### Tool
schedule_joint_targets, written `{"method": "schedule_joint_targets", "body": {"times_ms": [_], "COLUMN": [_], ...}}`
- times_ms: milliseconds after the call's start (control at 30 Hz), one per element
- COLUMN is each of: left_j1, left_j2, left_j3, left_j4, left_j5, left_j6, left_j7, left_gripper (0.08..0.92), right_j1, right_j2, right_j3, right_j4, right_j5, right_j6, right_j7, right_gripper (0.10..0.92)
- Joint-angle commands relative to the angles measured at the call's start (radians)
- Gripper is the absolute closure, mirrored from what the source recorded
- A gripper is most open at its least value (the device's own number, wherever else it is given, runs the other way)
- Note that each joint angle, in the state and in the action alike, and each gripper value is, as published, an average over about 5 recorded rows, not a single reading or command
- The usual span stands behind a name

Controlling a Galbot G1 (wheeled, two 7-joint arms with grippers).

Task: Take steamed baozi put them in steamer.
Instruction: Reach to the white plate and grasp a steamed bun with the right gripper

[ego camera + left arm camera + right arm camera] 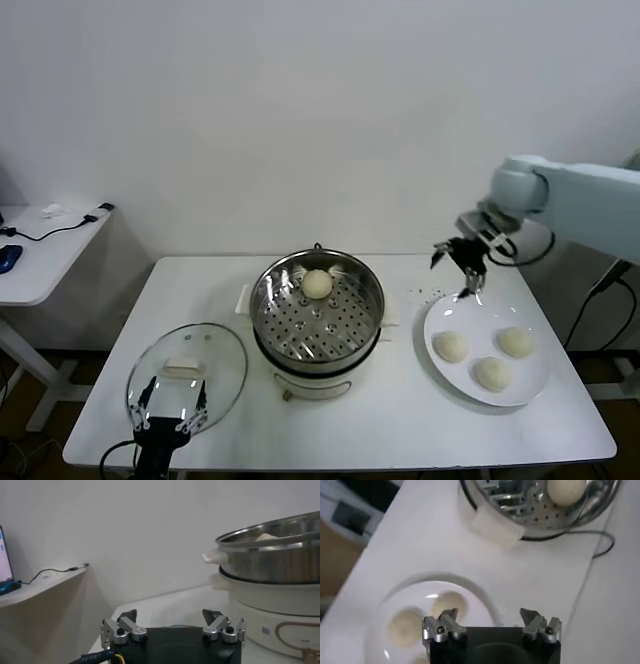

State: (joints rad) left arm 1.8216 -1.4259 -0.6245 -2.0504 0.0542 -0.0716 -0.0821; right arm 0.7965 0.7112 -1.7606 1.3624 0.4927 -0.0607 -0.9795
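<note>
Table (400, 420) white. Steamer (317, 310) centre, 1 baozi (317, 283) on tray at back. Plate (530, 385) right of steamer, 3 baozi on it; nearest (451, 346) lies below and toward robot from right gripper (468, 270), which hovers over plate's far-left rim, jaws apart, empty. Right arm far nearer. Left gripper (170, 405) parked low by glass lid (187, 375), jaws apart. Count: 4 baozi, 1 steamer, 1 plate, 1 lid.

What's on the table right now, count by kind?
Steamed baozi: 4. One in the steamer; three on the plate.
Steamer: 1.
Plate: 1.
Glass lid: 1.
Total: 7.
Both grippers empty and open: left gripper by the lid, right gripper over the plate's far edge.
</note>
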Motion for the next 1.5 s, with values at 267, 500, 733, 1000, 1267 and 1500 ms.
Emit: {"method": "schedule_joint_targets", "body": {"times_ms": [267, 500, 733, 1000, 1267, 1500], "left_j1": [-0.003, -0.008, -0.012, -0.013, -0.014, -0.012], "left_j2": [-0.005, -0.008, -0.007, -0.008, -0.009, -0.012], "left_j3": [0.000, 0.000, 0.000, 0.000, 0.000, 0.005], "left_j4": [0.016, 0.035, 0.045, 0.048, 0.042, 0.039], "left_j5": [0.004, 0.005, 0.004, 0.004, 0.004, 0.007], "left_j6": [0.001, -0.003, -0.005, -0.005, -0.002, -0.002], "left_j7": [0.000, 0.001, 0.002, 0.002, 0.001, 0.000], "left_gripper": [0.177, 0.177, 0.177, 0.177, 0.177, 0.177], "right_j1": [-0.373, -0.454, -0.534, -0.544, -0.479, -0.326], "right_j2": [-0.068, -0.024, 0.028, 0.052, 0.023, -0.019], "right_j3": [0.171, 0.239, 0.324, 0.338, 0.302, 0.243], "right_j4": [-0.066, -0.111, -0.157, -0.161, -0.113, -0.055], "right_j5": [-0.049, -0.053, -0.059, -0.078, -0.110, -0.112], "right_j6": [-0.281, -0.291, -0.305, -0.305, -0.304, -0.277], "right_j7": [0.155, 0.178, 0.209, 0.215, 0.200, 0.156], "right_gripper": [0.203, 0.203, 0.203, 0.203, 0.315, 0.375]}}
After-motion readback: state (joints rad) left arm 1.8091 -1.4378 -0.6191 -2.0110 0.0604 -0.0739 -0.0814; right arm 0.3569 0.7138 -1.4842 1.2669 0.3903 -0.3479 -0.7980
